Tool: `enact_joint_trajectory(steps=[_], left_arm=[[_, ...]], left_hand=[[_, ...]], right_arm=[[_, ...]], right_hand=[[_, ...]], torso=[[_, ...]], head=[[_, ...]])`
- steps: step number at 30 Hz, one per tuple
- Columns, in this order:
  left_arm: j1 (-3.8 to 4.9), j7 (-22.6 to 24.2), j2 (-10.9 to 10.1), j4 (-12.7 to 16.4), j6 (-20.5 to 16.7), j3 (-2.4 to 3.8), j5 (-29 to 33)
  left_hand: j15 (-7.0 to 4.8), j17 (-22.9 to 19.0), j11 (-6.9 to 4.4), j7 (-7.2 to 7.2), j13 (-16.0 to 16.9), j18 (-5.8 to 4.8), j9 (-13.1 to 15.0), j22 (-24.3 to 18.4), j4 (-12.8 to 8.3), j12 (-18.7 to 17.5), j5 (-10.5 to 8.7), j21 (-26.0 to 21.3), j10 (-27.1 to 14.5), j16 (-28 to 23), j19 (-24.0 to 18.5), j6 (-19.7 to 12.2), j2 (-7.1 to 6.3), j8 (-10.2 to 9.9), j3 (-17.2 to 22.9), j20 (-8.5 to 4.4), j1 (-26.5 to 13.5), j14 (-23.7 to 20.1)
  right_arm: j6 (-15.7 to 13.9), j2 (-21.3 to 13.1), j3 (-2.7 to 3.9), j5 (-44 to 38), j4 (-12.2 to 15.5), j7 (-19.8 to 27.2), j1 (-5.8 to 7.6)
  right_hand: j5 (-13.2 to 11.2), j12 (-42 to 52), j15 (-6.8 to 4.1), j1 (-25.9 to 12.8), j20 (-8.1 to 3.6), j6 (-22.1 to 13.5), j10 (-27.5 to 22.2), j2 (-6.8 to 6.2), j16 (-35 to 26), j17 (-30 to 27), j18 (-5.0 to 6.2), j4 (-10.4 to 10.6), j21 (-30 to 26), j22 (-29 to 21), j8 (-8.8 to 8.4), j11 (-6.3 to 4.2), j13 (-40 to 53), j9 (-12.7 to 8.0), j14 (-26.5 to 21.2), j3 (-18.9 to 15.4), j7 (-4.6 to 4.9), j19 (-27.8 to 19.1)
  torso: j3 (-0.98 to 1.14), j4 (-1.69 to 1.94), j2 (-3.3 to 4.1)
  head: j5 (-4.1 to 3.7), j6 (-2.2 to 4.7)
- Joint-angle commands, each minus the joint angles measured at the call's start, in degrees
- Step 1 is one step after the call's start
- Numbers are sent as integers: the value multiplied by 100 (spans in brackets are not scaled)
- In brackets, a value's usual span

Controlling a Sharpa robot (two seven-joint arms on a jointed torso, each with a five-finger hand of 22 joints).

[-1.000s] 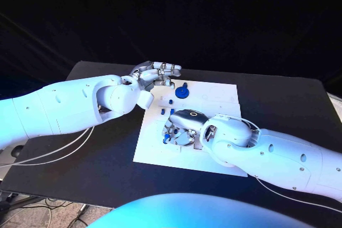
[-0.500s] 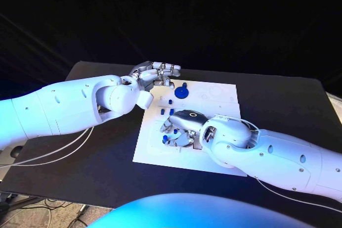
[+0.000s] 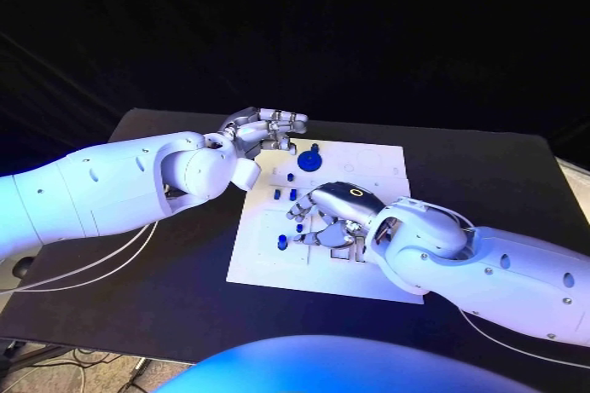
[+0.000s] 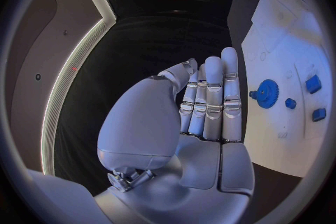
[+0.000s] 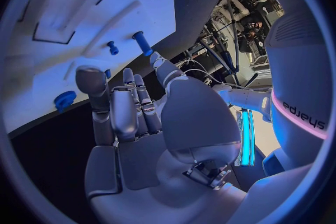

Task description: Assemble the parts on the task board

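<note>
The white task board [image 3: 369, 167] lies in the middle of the table. A blue gear [image 3: 310, 161] sits near its far left corner, also visible in the left wrist view as the blue gear [image 4: 266, 92]. Small blue parts [image 3: 286, 193] lie just in front of it. My left hand [image 3: 264, 129] hovers at that corner, its fingers [image 4: 210, 95] together and holding nothing. My right hand [image 3: 326, 218] is low over the board's left middle, fingers spread above two small blue parts [image 3: 292, 234]. Beyond my right hand's fingertips [image 5: 155, 60] a blue peg [image 5: 142, 43] stands on the board [image 5: 91, 17].
The black table [image 3: 492, 171] has bare room to the right of and behind the board. My left forearm [image 3: 123, 184] crosses the table's left side and my right forearm [image 3: 492, 269] covers part of the board's right edge. Empty recesses [image 3: 363, 164] mark the board's far right.
My right hand has shifted a little to the right and away from me over the board. The left hand has stayed nearly still at the far left corner.
</note>
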Motion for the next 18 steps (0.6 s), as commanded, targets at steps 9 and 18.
enact_joint_trajectory(steps=[9, 18], left_arm=[[-2, 32, -3, -17, 114, -8, -29], [-6, 31, -18, -38, 105, -23, -29]], left_hand=[[0, -6, 18, -6, 8, 106, -9, -6, 12, 35, 9, -25, -39, -35, 6, -27, 53, 13, -35, 29, 0, -25], [0, -6, 18, -6, 8, 106, -9, -6, 12, 35, 9, -25, -39, -35, 6, -27, 53, 13, -35, 29, 0, -25]], right_arm=[[-520, -1553, 17, 1952, 826, -325, 250], [-618, -2428, -84, 1616, 1287, -1548, 132]], right_hand=[[348, 3505, -359, -27, -345, 227, 1390, 166, 679, 889, -164, 199, 1010, 1458, 246, -396, 2789, 12, 342, -367, -328, 661], [915, 5791, -364, -519, -345, 257, 1838, 151, 1123, 1533, -261, 736, 1428, 2077, 594, -432, 5684, 101, 421, -903, -340, 826]], torso=[[-31, -127, -80], [-42, -234, -141]], head=[[-312, 145], [-552, 209]])
